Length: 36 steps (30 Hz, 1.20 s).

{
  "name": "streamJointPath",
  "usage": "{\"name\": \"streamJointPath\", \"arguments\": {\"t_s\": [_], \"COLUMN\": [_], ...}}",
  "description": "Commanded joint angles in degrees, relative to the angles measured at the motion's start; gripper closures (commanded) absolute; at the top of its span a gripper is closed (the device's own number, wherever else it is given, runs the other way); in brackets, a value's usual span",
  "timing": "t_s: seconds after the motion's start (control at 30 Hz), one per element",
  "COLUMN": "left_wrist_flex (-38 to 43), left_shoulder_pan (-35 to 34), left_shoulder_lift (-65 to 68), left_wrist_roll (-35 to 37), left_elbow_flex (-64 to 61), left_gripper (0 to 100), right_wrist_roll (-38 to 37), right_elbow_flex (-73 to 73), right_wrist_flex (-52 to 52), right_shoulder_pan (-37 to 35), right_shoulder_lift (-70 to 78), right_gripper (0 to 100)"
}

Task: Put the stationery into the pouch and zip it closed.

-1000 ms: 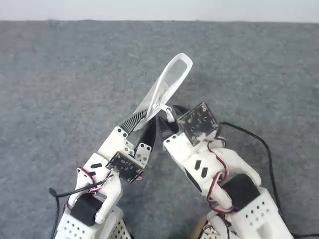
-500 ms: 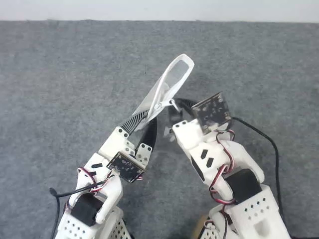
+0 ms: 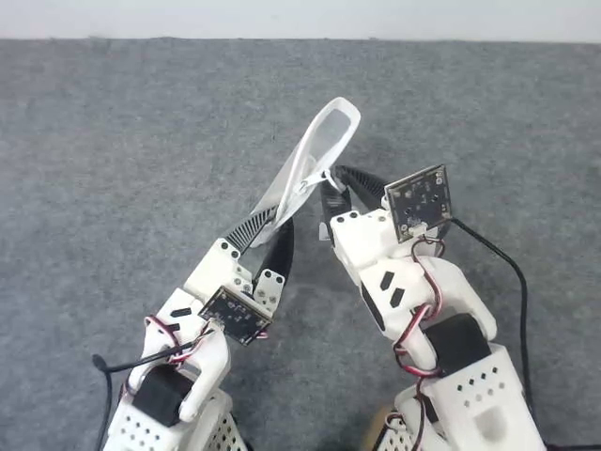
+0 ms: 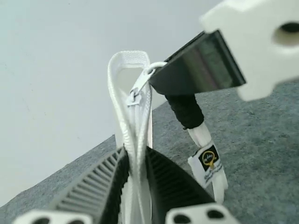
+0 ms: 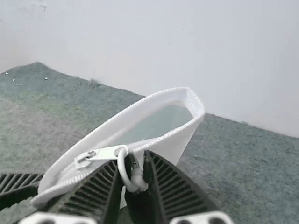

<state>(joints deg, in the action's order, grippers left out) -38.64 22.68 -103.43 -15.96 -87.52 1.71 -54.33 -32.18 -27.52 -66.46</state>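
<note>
Above the grey desk [image 3: 113, 141], between the two arms, the pouch [image 3: 315, 160] is held up off the surface, tilted, with its open end uppermost. The left gripper [image 4: 136, 156] has its fingers clamped on the zip edge at the pouch's lower end. The right gripper [image 5: 131, 163] has its fingers pinched on the loop of the zip pull [image 5: 100, 154], partway along the teeth. Whether stationery is inside cannot be told from here. Expect the pouch to handle as light, soft and floppy: it will probably buckle or fold unless you keep it taut between the two grips. Keep the hold on the stitched zip edge, not the thin side panel, and draw the pull in line with the teeth. The loop is small and could slip out, so keep the pinch firm.
</note>
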Motion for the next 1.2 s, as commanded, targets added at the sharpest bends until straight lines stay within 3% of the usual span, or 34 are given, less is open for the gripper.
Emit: {"name": "streamJointPath", "arguments": {"t_s": [0.0,0.63,1.17], "left_wrist_flex": [-1.14,-1.14,-1.14], "left_shoulder_pan": [-0.7,-0.7,-0.79], "left_shoulder_lift": [-0.09,-0.09,-0.09], "left_wrist_roll": [-0.62,-0.62,-0.62], "left_elbow_flex": [-0.66,-0.66,-0.66], "left_gripper": [99,99,99], "right_wrist_roll": [0.88,0.7,0.7], "right_elbow_flex": [3.69,3.43,5.19], "right_wrist_flex": [3.65,8.4,16.75], "right_shoulder_pan": [3.65,10.15,17.19], "right_shoulder_lift": [-0.66,-0.22,14.81], "right_gripper": [99.2,99.2,99.2]}}
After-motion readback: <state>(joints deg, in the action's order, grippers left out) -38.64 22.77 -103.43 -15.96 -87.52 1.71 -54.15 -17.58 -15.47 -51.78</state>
